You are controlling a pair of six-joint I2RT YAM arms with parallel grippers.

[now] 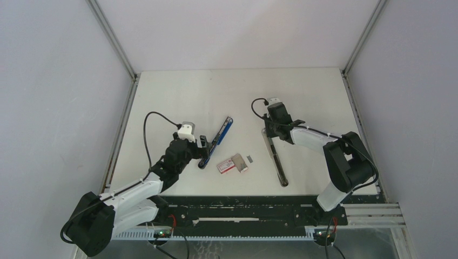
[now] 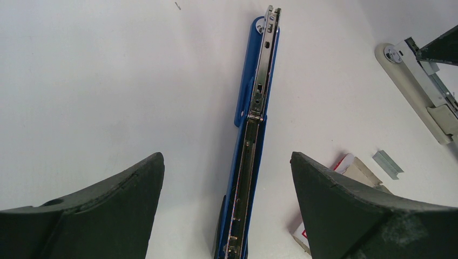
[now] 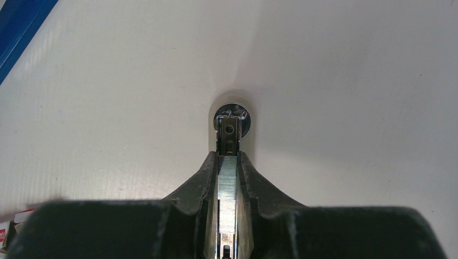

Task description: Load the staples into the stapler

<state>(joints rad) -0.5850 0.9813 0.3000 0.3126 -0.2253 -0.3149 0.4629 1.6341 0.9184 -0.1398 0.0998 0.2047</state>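
Left pincer is spread wide and holds nothing; its dark fingers sit either side of the blue stapler without touching it. In the top view the left pincer is low over that stapler's near end. The blue stapler lies flat on the bench, hinged open, metal magazine channel facing up, running diagonally away from the left arm.

Right pincer is nearly closed, clamped on the metal magazine of the pale stapler. A ribbed staple strip sits in the channel between the fingers. It cannot be told whether the pads touch the strip or only the channel walls. In the top view the right pincer is at the far end of the pale stapler, which runs toward the near bench edge.

The rest of the staples are between the two staplers – a red-and-white staple box with its grey tray touching its right side, and a loose staple strip just right of the tray, apart from it. In the left wrist view the box is partly hidden behind the right finger, the loose strip lies beside it, and the pale stapler is at upper right. The right wrist view catches a blue stapler edge at top left.
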